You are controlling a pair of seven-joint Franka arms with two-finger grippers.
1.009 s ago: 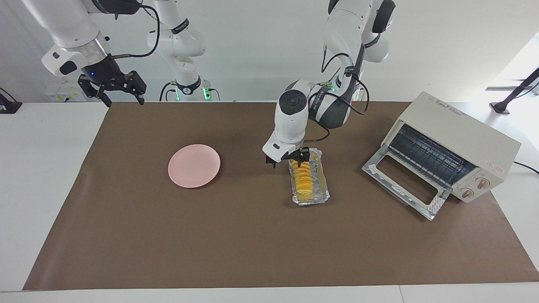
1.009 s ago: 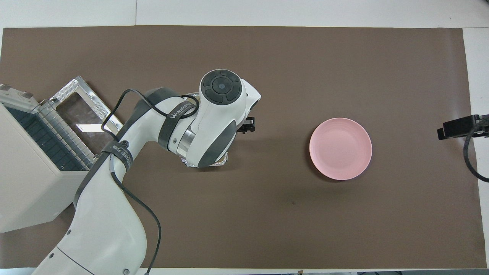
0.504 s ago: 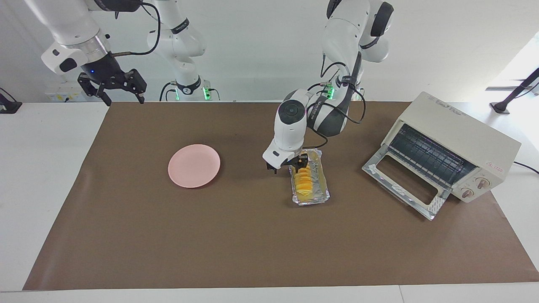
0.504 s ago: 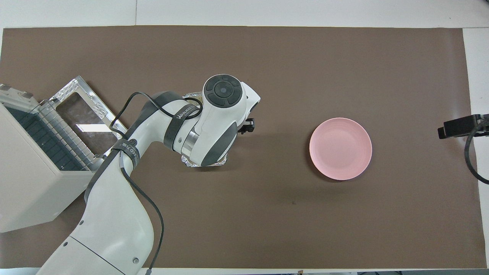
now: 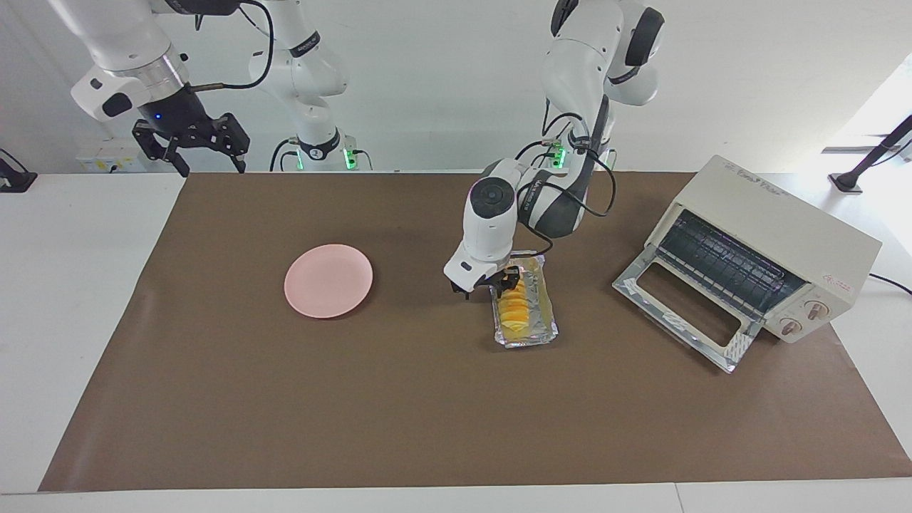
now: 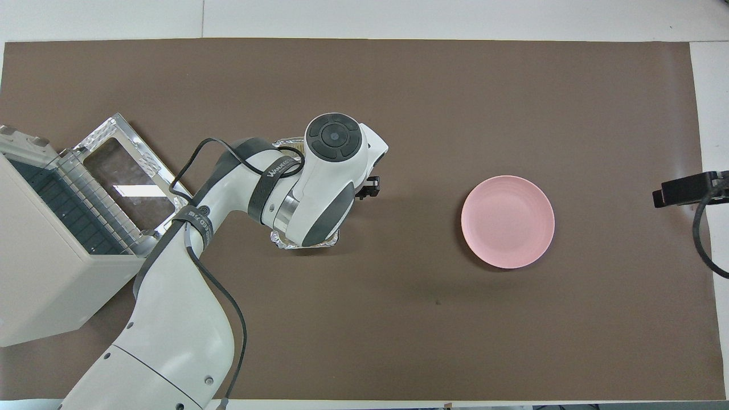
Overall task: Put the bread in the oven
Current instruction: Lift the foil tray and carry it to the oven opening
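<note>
Two arms: left gripper down on the bread, its grip unclear; right gripper waits spread above the table's edge, oven open

The arms are white with dark grey joints, black cables, small green lights and black hands.

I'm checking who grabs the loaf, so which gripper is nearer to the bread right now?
Left. The left gripper is down at the bread in its foil tray; the right gripper waits raised over the right arm's end of the table.
</note>
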